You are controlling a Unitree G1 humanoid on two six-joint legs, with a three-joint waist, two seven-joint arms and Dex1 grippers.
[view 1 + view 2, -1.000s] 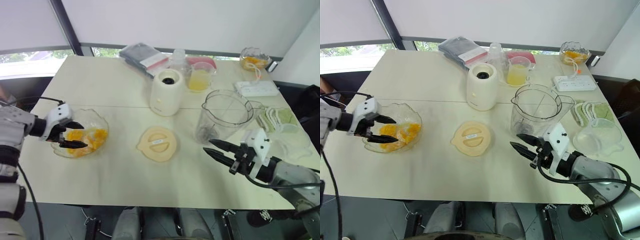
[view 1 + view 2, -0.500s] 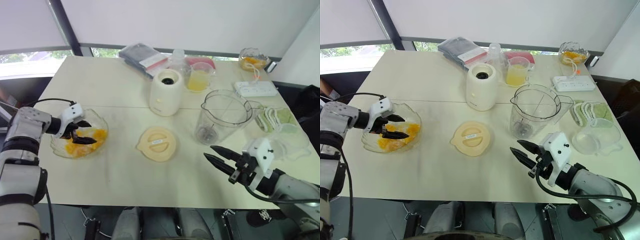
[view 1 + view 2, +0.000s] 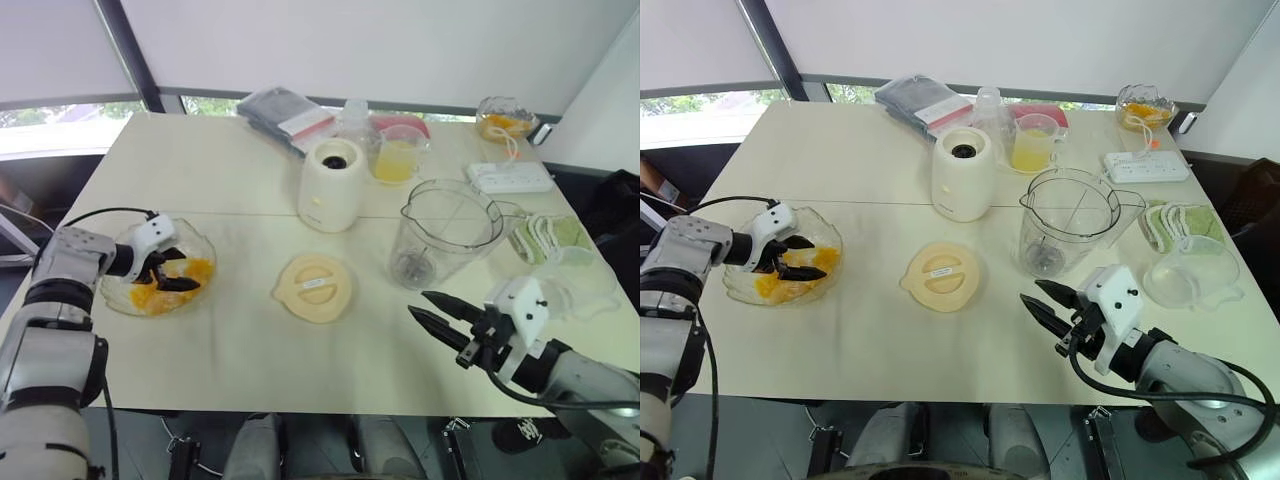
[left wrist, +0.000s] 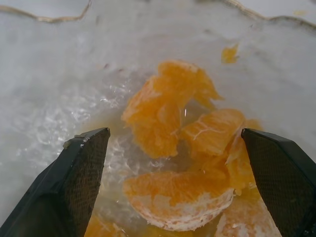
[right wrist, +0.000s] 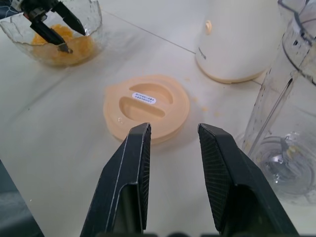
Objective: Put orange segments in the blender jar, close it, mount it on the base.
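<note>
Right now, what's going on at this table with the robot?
The robot is partway into loading a blender. Its left tool is open and reaching into a scalloped glass bowl, fingers straddling the orange segments without gripping one yet. The right tool hangs above the table with its fingers apart, holding nothing, near the flat cream lid. The blender jar stands uncovered on the table, apart from the base, with no segments visible inside.

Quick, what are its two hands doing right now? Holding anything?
Left gripper: open, fingers spread over the orange segments in the glass bowl, holding nothing.
Right gripper: partly open above the table, empty.
</note>
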